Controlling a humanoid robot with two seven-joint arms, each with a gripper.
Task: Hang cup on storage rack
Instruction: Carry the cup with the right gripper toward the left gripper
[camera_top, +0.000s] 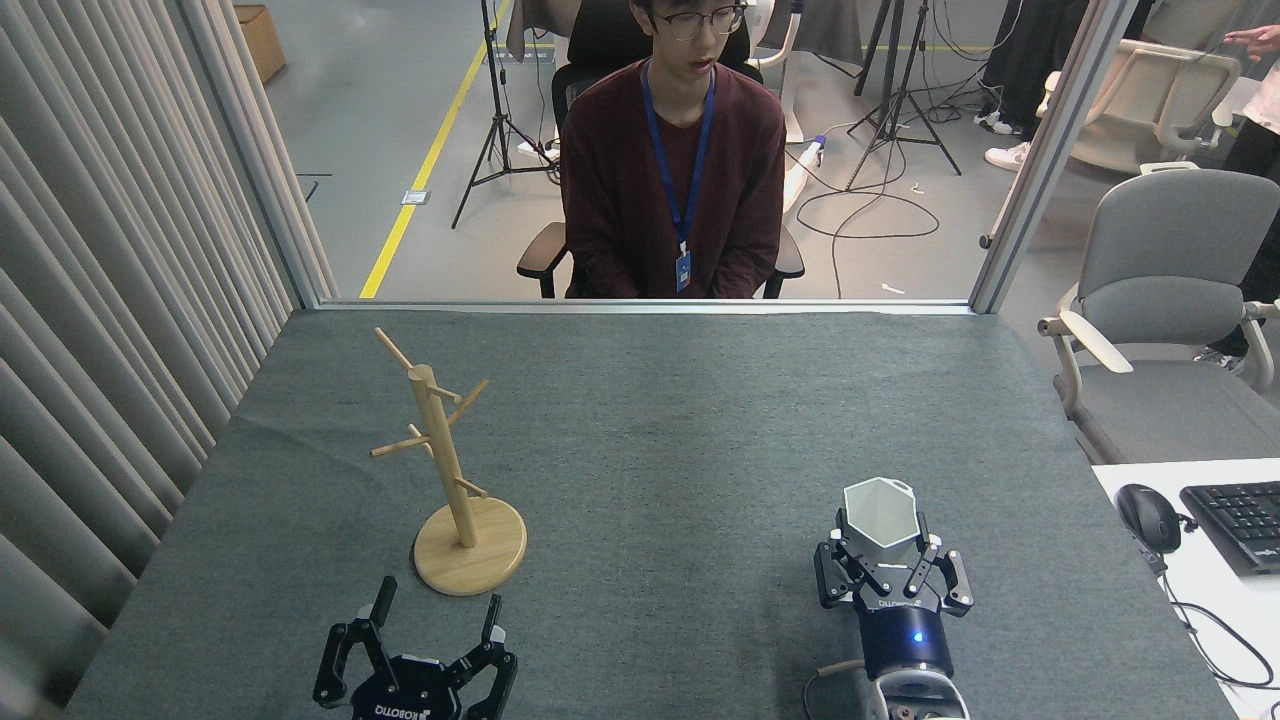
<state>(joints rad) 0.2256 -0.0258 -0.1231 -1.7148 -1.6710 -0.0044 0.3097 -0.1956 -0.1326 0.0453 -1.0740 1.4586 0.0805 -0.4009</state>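
Right tool (885, 560) grips white cup (880, 513), near right on table (680, 420). Left tool (432, 620) spread wide, empty, just near of rack (445, 470).

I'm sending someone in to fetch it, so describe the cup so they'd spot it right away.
On the grey-covered table, look at the near right side, far from the wooden storage rack. The cup stands upright between the fingers of the right gripper: white, faceted, with a hexagonal rim.
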